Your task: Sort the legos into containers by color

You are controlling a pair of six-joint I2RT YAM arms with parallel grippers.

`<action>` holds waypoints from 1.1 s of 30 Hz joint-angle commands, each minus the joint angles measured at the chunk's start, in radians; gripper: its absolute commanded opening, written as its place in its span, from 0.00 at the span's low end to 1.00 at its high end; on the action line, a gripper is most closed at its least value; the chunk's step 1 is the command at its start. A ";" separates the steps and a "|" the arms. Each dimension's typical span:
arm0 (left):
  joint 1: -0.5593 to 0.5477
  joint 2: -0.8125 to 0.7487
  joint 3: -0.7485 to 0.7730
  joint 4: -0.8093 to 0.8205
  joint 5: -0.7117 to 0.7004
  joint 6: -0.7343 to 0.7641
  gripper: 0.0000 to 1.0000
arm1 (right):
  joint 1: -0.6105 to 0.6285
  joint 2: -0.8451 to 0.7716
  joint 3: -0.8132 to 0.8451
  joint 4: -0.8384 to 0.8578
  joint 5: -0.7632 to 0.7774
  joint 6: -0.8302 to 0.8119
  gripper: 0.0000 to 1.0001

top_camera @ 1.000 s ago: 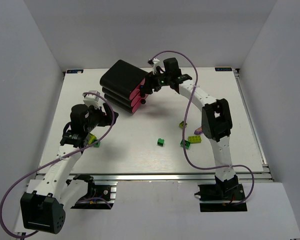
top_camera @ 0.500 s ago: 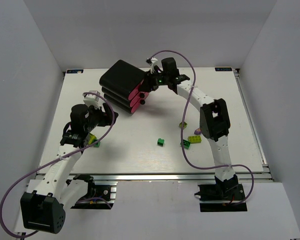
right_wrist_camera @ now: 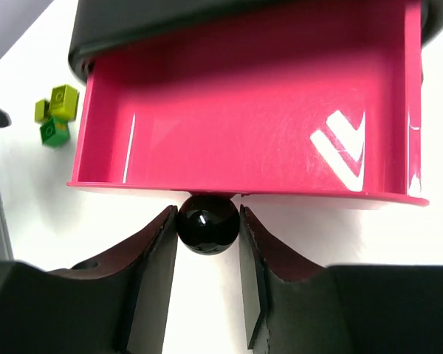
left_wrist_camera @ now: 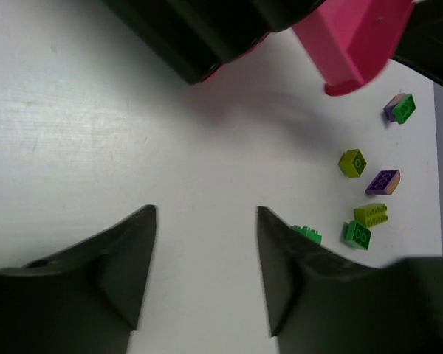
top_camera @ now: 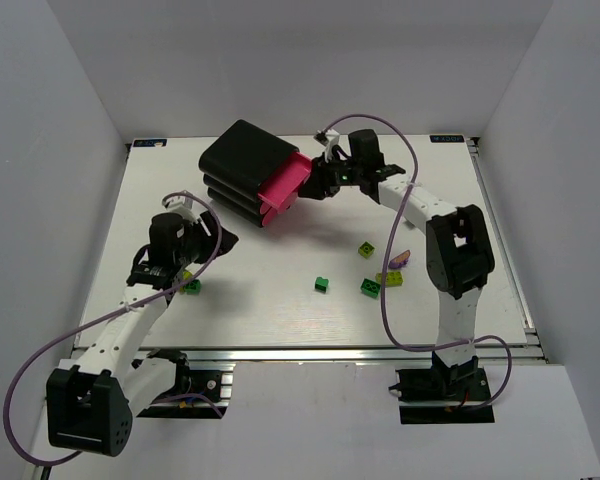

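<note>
Your right end effector [right_wrist_camera: 208, 215] pinches the knob [right_wrist_camera: 208, 234] of the pulled-out top drawer [top_camera: 284, 186] near the surface's [top_camera: 270, 310] far edge. Your left end effector [left_wrist_camera: 205, 273] hangs with fingers apart, empty. Loose legos [top_camera: 370, 288] lie toward the near-right corner.

Grey-white walls [top_camera: 300, 60] are enclosing a white surface [top_camera: 280, 300].
The walls are standing plain at left, back and right; soft light is casting faint shadows on the surface, and a slotted aluminium rail [top_camera: 310, 355] is running along its near edge.
</note>
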State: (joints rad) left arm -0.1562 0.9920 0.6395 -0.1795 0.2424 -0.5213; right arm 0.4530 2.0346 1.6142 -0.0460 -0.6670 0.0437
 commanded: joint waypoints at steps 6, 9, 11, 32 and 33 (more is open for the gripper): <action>0.006 -0.076 0.000 -0.230 -0.162 -0.383 0.82 | -0.020 -0.082 -0.063 -0.035 -0.123 -0.100 0.70; -0.006 -0.087 0.009 -0.339 -0.262 -0.512 0.84 | -0.031 -0.100 -0.059 -0.069 -0.138 -0.120 0.80; -0.006 -0.072 0.009 -0.420 -0.294 -0.577 0.85 | -0.034 -0.132 -0.082 -0.103 -0.131 -0.137 0.80; -0.005 0.413 0.126 -0.565 -0.560 -0.763 0.84 | -0.186 -0.433 -0.439 -0.440 -0.275 -0.538 0.84; -0.005 0.427 0.140 -0.568 -0.569 -0.770 0.83 | -0.188 -0.438 -0.444 -0.445 -0.285 -0.541 0.83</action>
State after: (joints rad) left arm -0.1661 1.4029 0.7364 -0.7521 -0.2604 -1.2556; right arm 0.2806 1.6424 1.1790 -0.4538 -0.8928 -0.4435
